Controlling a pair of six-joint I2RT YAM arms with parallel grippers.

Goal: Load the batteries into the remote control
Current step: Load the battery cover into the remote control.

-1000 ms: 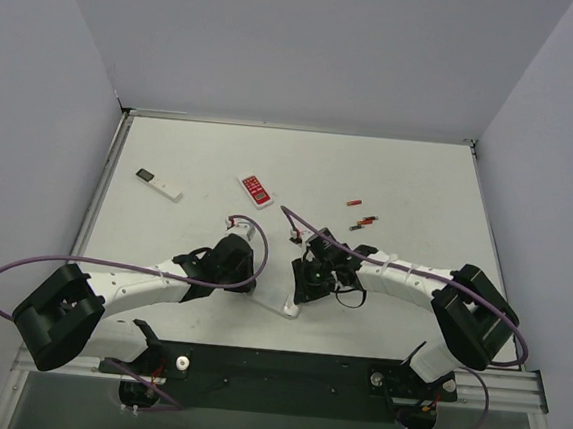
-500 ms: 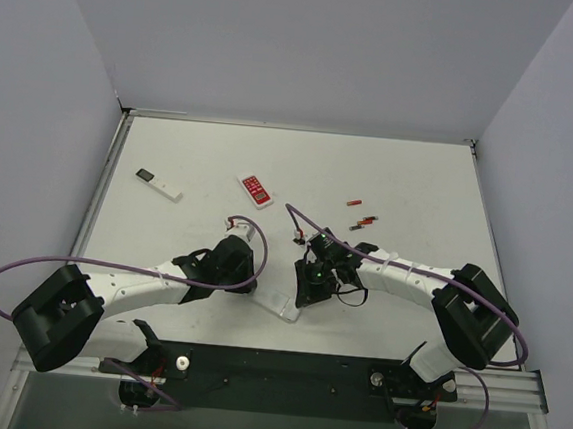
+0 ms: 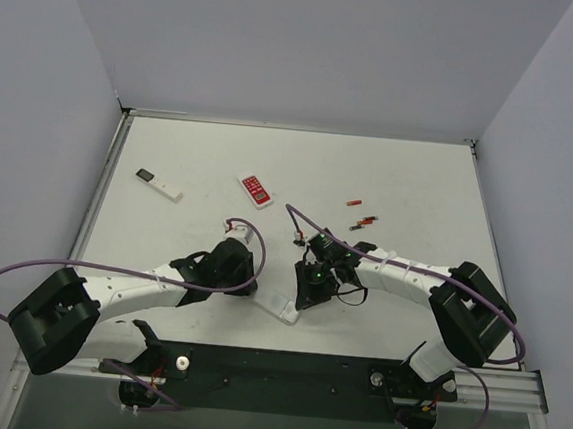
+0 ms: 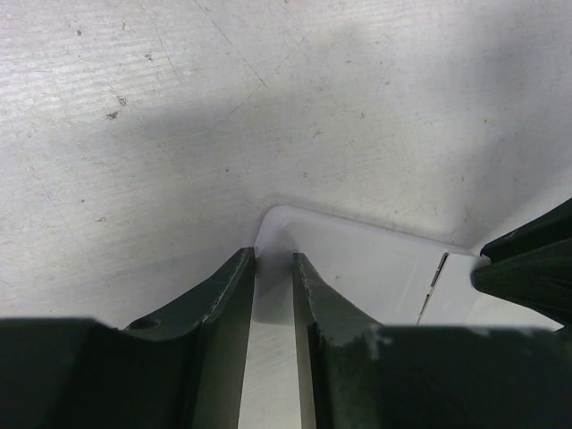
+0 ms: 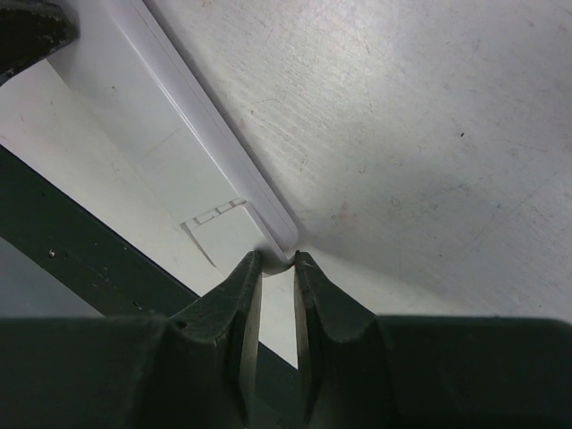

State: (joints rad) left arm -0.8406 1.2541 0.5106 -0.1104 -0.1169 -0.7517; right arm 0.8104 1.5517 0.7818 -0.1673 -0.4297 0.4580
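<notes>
Both arms are on it now: my left gripper (image 4: 273,259) is pinched onto one rounded corner of the short, broad white plastic remote control (image 4: 357,264), whose thin rim fills the narrow slot between the dark fingers. My right gripper (image 5: 276,259) is clamped the same way on the opposite corner, with the plain back and its cover seam running away just beyond the fingertips. Compared with a second ago, the left wrist has crept a touch toward the near edge. The remote control has gone with it and sits slightly nearer that edge between the two sets of fingers, over the scuffed pale tabletop (image 4: 179,107). The small red cylindrical cells (image 3: 353,201) lie well beyond the right fingers, unmoved.
</notes>
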